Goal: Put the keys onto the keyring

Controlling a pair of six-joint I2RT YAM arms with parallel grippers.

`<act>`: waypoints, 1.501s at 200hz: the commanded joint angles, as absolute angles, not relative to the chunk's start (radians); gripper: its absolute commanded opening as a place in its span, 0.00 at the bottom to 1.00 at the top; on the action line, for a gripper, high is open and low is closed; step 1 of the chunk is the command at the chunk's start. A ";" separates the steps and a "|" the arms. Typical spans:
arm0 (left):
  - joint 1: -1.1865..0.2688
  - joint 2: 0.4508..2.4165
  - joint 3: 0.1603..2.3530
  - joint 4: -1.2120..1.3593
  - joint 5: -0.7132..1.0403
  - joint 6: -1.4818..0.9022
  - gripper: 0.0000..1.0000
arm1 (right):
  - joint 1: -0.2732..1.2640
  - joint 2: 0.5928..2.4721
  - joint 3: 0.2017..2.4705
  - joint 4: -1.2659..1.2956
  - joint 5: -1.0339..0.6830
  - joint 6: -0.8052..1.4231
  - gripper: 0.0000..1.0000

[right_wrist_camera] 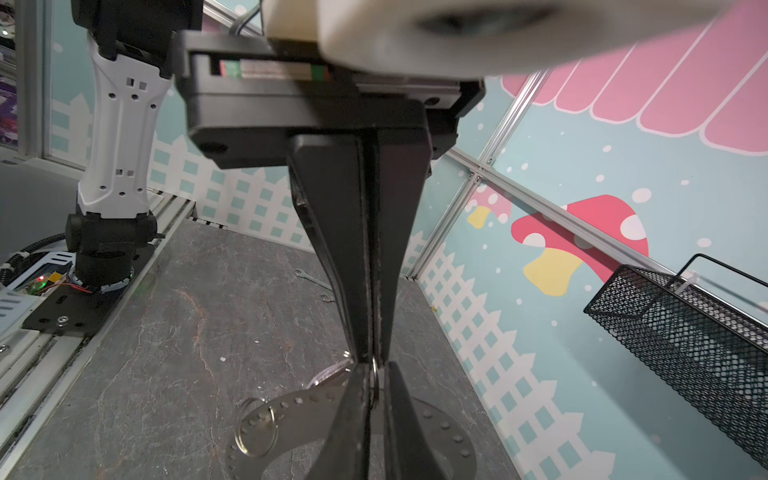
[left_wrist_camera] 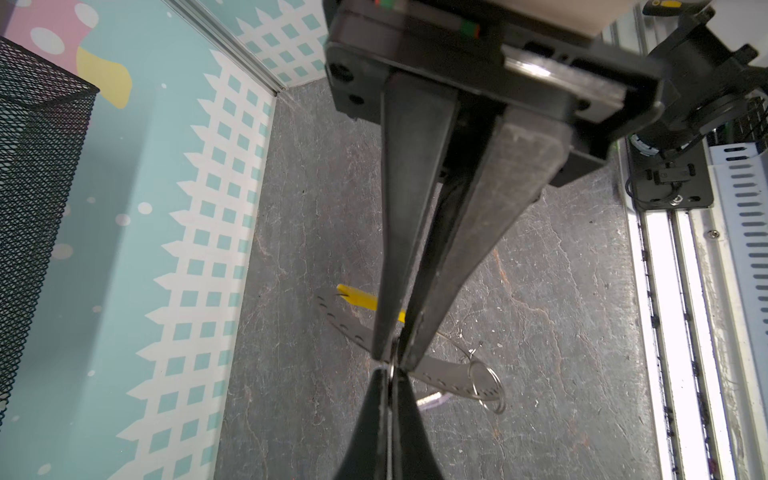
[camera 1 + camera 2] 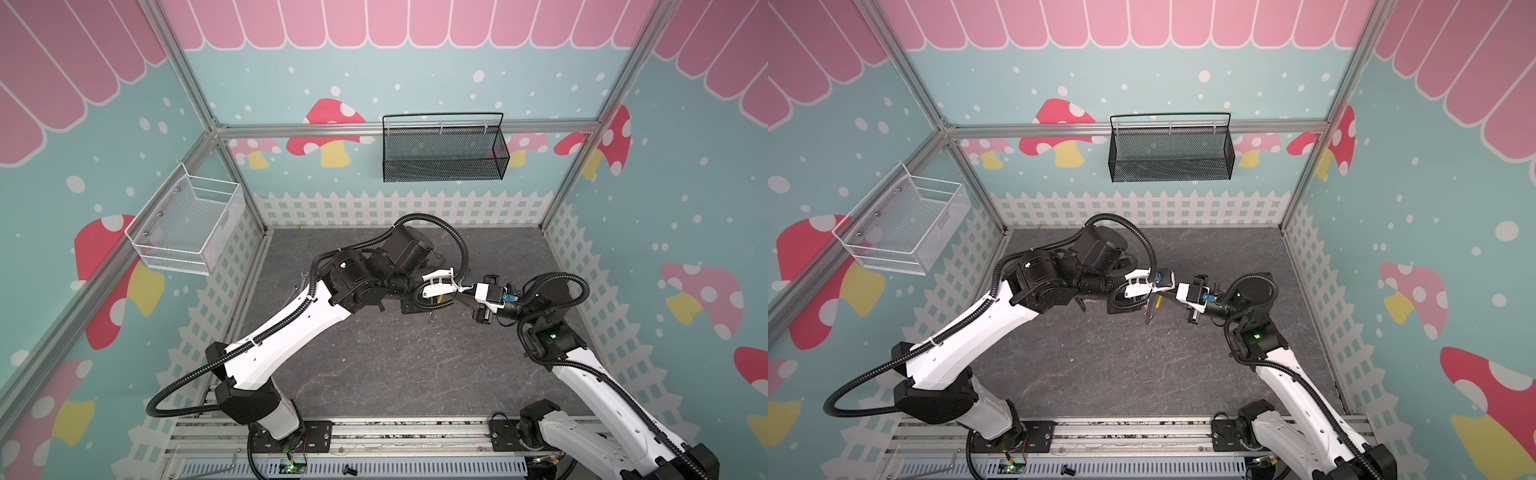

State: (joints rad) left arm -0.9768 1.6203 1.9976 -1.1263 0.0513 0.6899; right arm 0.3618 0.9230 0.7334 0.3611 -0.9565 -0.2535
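The left gripper [image 2: 390, 358] has its jaws pressed together on the keyring [image 2: 349, 330] (light, stiff, slippery by its look; its yellow piece [image 2: 357, 297] beside those jaws seems the surest hold). Tip to tip with it, the right gripper [image 1: 371, 362] nips a small ring [image 1: 375, 379] between its jaws. One keyring, two rings counting the loose ring [image 1: 255, 428] hanging aside; the keys I cannot make out.

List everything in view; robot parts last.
black mesh basket: one, black, on the back wall.
white mesh basket: one, white, on the left wall.
table: one, grey marbled.
wrench: at least one, silver, on the table.
perforated band: one, grey, curved, near the fingertips.
split ring: one, silver, at the band's end.
keyring: one, thin wire with yellow segment, hanging from the fingertips.
keys: not clearly visible.
left arm, right arm: white and black, front rail.
left gripper, right gripper: black fingers, shut tip to tip on the keyring.
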 commanded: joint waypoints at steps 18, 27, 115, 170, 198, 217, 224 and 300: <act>-0.984 1.619 2.022 -1.123 0.064 0.720 0.00 | 0.371 0.940 0.729 0.373 -1.023 -0.235 0.08; -0.985 1.615 2.020 -1.119 0.066 0.718 0.00 | 0.372 0.942 0.729 0.372 -1.028 -0.233 0.07; -0.984 1.547 1.910 -1.024 0.057 0.700 0.09 | 0.372 0.918 0.713 0.404 -1.008 -0.205 0.00; -0.926 1.427 1.732 -0.874 0.069 0.588 0.34 | 0.373 0.895 0.691 0.488 -0.945 -0.148 0.00; -0.917 1.355 1.597 -0.754 0.114 0.504 0.33 | 0.373 0.891 0.685 0.530 -0.931 -0.117 0.00; -0.917 1.338 1.553 -0.713 0.123 0.462 0.34 | 0.373 0.895 0.687 0.538 -0.925 -0.112 0.00; -0.916 1.337 1.547 -0.705 0.129 0.454 0.34 | 0.373 0.896 0.686 0.544 -0.923 -0.107 0.00; -0.911 1.353 1.504 -0.644 0.211 0.436 0.28 | 0.373 0.891 0.689 0.572 -0.922 -0.093 0.00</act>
